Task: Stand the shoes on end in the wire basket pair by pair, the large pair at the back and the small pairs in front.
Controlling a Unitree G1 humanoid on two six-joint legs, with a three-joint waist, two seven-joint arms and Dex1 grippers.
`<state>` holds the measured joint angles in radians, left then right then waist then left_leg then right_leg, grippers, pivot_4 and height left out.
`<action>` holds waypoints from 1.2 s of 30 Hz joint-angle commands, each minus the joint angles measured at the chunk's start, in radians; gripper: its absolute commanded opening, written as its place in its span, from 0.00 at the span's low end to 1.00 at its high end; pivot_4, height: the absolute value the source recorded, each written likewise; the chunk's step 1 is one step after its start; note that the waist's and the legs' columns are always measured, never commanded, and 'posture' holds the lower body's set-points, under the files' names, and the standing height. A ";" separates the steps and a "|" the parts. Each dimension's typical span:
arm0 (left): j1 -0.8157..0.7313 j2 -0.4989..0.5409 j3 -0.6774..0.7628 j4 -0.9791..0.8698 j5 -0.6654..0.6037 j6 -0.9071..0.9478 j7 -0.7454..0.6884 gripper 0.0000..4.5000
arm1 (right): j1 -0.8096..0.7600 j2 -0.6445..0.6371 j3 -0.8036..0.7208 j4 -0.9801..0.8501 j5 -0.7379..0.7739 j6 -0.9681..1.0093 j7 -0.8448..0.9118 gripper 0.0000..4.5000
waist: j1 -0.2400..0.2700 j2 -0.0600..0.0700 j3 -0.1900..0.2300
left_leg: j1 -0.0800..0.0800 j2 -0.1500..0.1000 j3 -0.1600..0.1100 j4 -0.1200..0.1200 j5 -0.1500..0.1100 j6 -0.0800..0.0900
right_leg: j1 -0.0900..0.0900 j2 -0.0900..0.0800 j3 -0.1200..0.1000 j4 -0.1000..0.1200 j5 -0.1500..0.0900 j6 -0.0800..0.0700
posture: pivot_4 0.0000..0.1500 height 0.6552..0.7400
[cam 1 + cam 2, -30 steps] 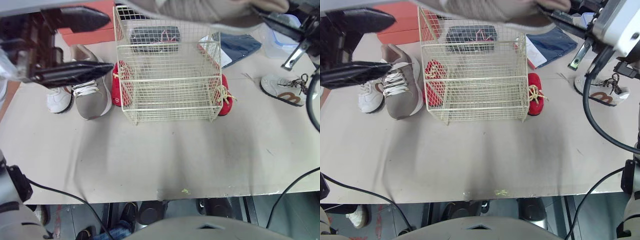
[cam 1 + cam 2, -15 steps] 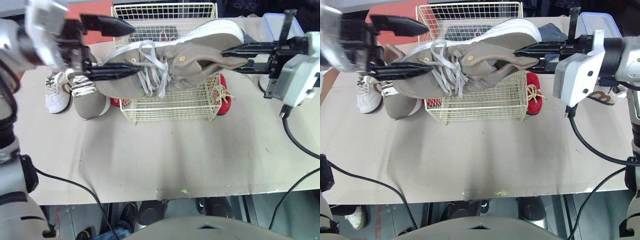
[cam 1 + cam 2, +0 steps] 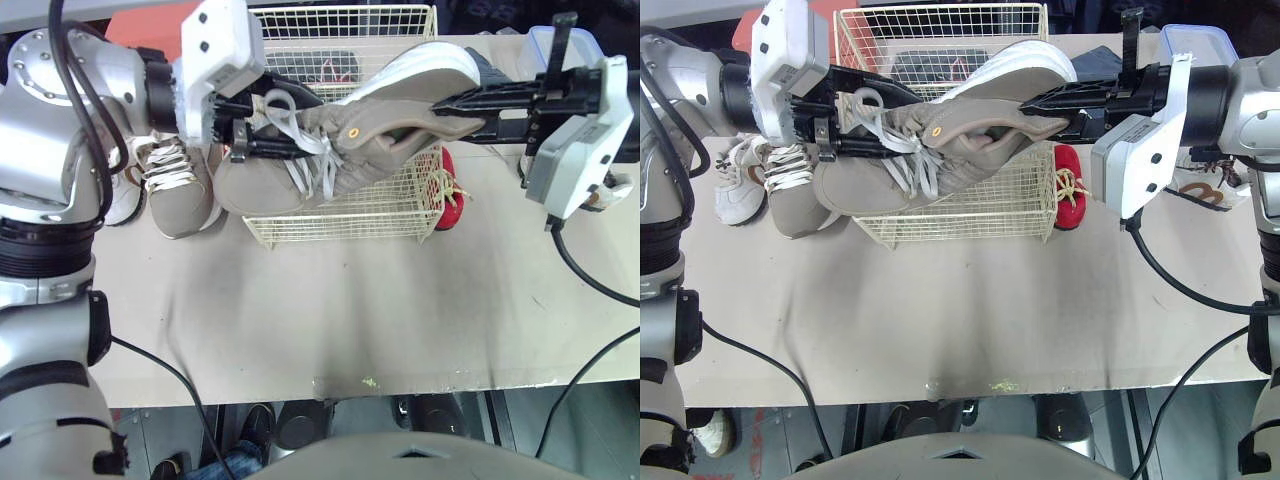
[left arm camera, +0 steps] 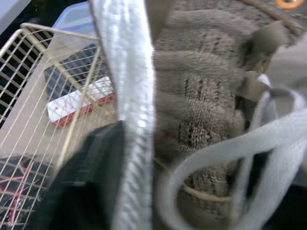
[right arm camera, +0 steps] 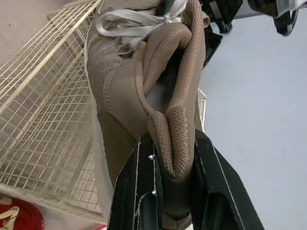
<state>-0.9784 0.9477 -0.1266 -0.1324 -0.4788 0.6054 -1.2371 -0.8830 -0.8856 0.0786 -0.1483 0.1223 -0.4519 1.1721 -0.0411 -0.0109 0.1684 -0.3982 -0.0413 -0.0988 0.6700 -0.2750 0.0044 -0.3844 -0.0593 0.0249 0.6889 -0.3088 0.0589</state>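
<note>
Taupe mesh and suede make up the large shoe (image 3: 375, 150), which hangs in the air across the top of the wire basket (image 3: 350, 215). Its heel is to the right and higher, its toe to the left and lower, and its white sole is turned up and toward the far side. The loose white laces lie across the shoe's front. Whether the shoe touches the wire I cannot tell.

The right gripper (image 3: 455, 112) is clenched on the heel. In the right wrist view its two black fingers (image 5: 136, 191) pinch the padded collar from both sides.

The left gripper (image 3: 318, 125) sits at the laced front of the shoe. Whether it has a real grasp there I cannot tell.

The basket stands on the beige table (image 3: 330, 320), toward the far side. Just left of it lies the matching taupe shoe (image 3: 185, 190), sole down, with a white shoe (image 3: 118, 200) beside it further left. A red shoe (image 3: 450, 195) lies against the basket's right wall. Well to the right, a pale shoe with brown marks (image 3: 1200, 185) rests on the table. Beyond the basket are a dark item (image 3: 310, 65), a blue cloth (image 3: 1095, 65) and a clear plastic box (image 3: 535, 45).
</note>
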 commanded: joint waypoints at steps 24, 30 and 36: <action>0.004 -0.272 0.300 -0.039 -0.130 -0.022 0.303 0.07 | 0.193 -0.002 -0.424 -0.231 0.816 1.178 -0.494 1.00 | 0.008 -0.001 0.000 | -0.002 0.000 -0.001 0.000 0.000 0.000 | -0.001 -0.006 0.000 0.000 0.000 0.000 | 1.00 1.00; 0.011 -0.459 0.278 -0.068 -0.013 -0.153 0.547 0.07 | 0.143 0.167 -0.417 -0.318 1.090 1.315 -0.849 1.00 | 0.000 -0.001 0.000 | -0.001 -0.001 0.000 0.002 0.000 0.000 | -0.002 -0.005 0.002 0.005 0.000 0.000 | 1.00 1.00; 0.035 -0.535 0.226 -0.090 0.056 -0.239 0.622 0.07 | 0.077 0.263 -0.353 -0.319 1.048 1.306 -1.042 1.00 | 0.000 -0.001 0.000 | -0.001 -0.003 0.001 0.002 0.000 0.000 | -0.002 -0.005 0.002 0.005 0.000 0.000 | 1.00 1.00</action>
<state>-0.9327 0.4154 0.0995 -0.1637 -0.4335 0.4197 -0.6326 -0.7766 -0.6407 -0.2744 -0.4563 1.1835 0.8737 0.1939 -0.0414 -0.0119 0.1685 -0.3996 -0.0440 -0.0982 0.6716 -0.2750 0.0046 -0.3866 -0.0641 0.0268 0.6936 -0.3088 0.0590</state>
